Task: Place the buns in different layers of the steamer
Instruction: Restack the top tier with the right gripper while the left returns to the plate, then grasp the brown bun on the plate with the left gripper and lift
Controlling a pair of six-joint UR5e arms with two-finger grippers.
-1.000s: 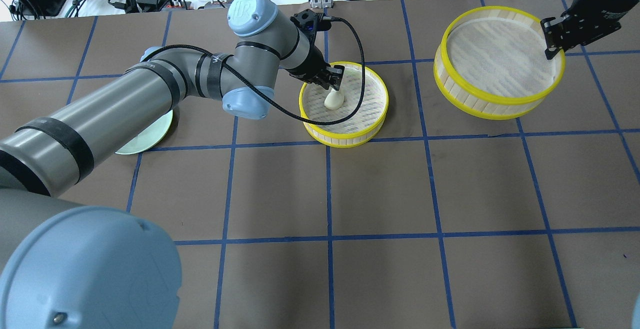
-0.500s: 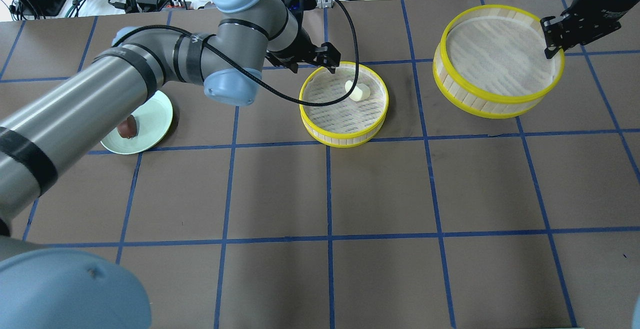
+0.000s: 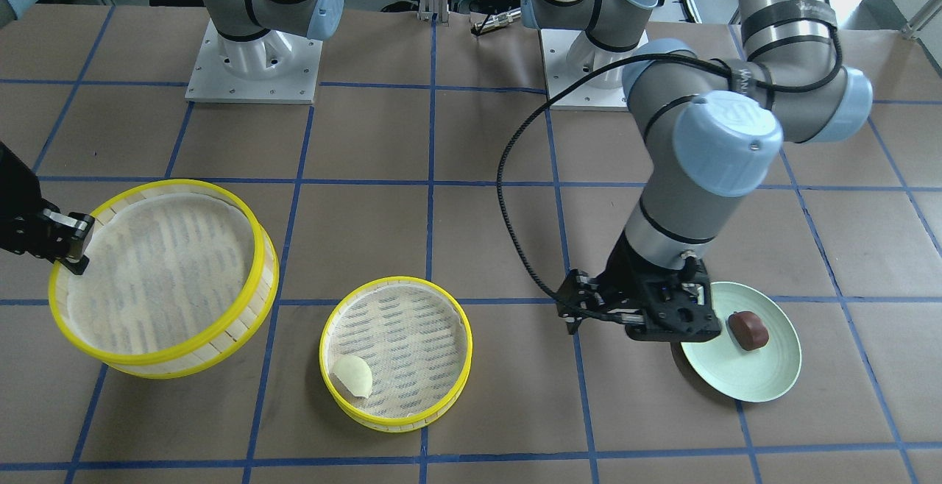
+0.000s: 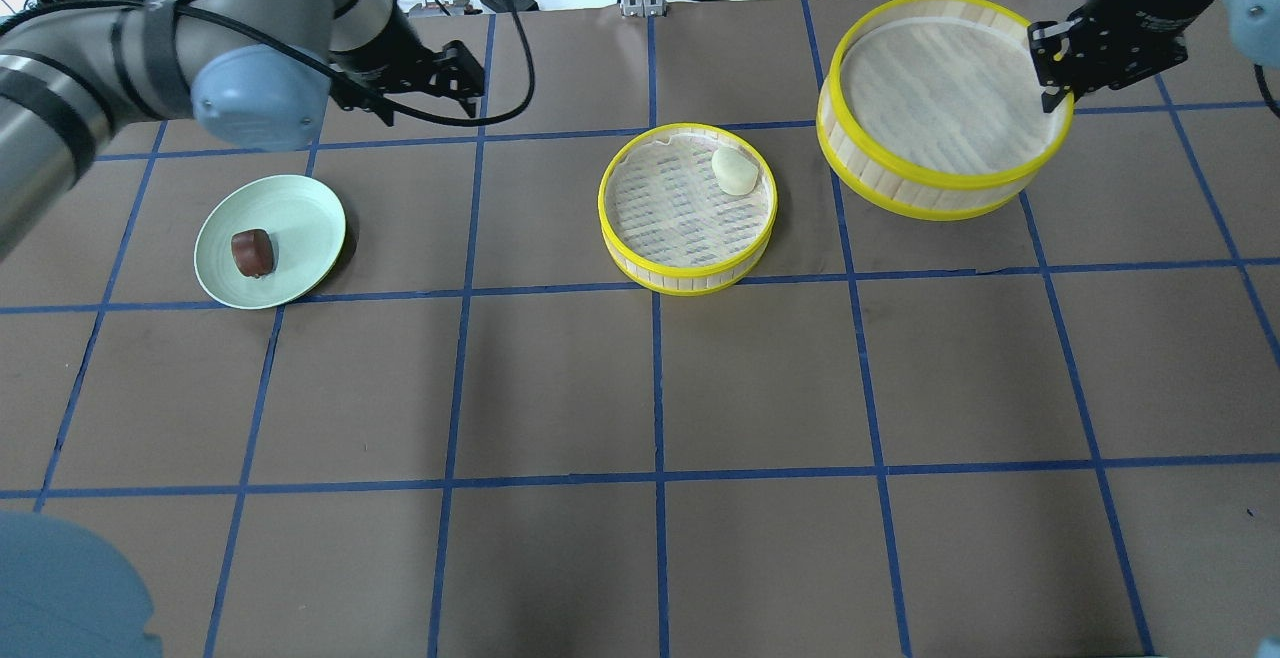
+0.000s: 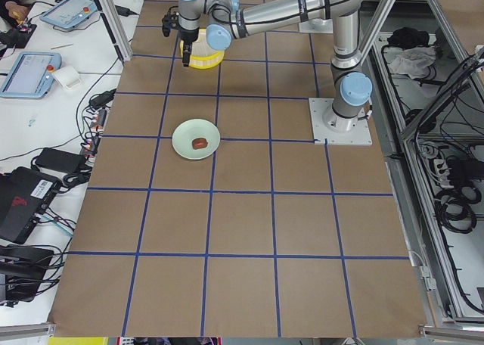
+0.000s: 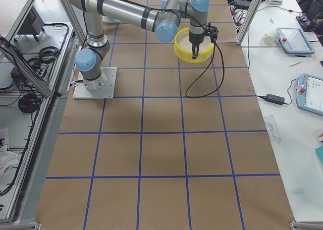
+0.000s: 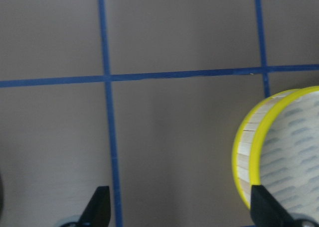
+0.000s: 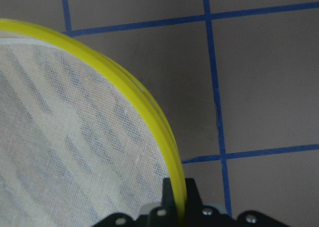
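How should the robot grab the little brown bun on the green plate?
Probably from straight above, pinching the brown bun across its narrow middle, one finger on each long side. It lies alone on the shallow green plate, so its top is clear, while the raised rim would hamper a sideways approach.

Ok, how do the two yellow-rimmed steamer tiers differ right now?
The middle yellow-rimmed steamer tier holds the creamy white bun; the right-hand yellow-rimmed steamer tier is empty. The right tool pinches the right-hand tier's rim; nothing grips the middle one. Both have bright yellow rims and pale mesh floors.
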